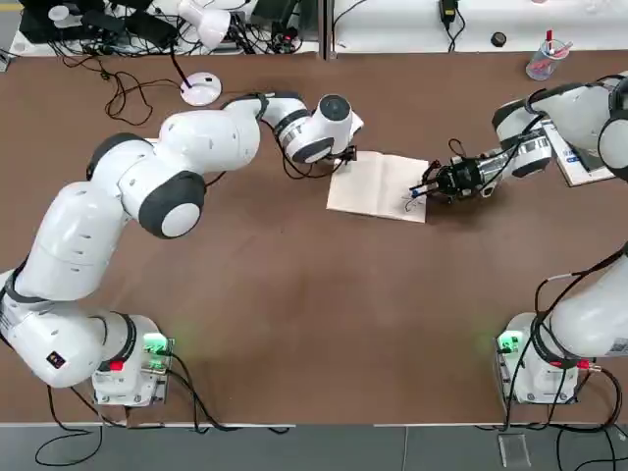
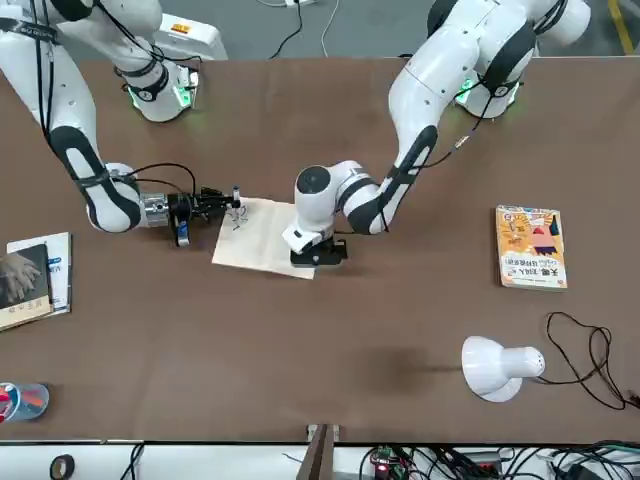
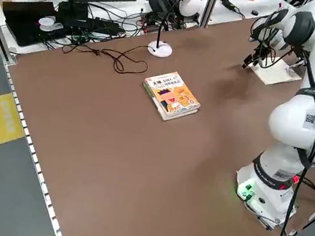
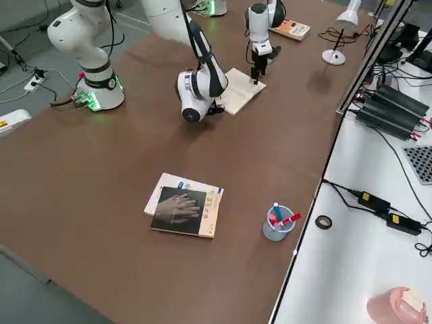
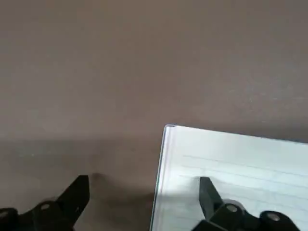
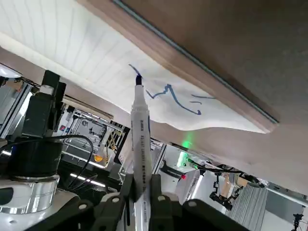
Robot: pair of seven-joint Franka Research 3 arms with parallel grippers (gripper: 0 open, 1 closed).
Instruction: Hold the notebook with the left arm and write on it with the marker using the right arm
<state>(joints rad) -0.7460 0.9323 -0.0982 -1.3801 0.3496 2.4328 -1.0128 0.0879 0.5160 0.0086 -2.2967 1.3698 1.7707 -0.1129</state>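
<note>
Lying open near the middle of the brown table, the cream-white, faintly ruled paper notebook shows a flat rectangular page with a few thin blue scribbles close to its right edge, the edge nearest the right arm. The page is otherwise blank, and its corner near the writing curls slightly off the table in the right wrist view.

The left gripper points down at the notebook's far left corner. Its black fingers stand apart, one pressed on the ruled page just inside the edge, the other on the bare table beside the notebook.

The right gripper reaches in level from the right side. Its fingers are clamped together on the slim white-grey plastic marker, gripping the lower barrel. The marker's dark blue tip touches the paper at the end of the scribbled line.

An orange-yellow illustrated book lies well apart on the robot's left side of the table, near a white desk lamp. A dark-covered book on white papers and a clear cup of pens sit far off on the robot's right side.
</note>
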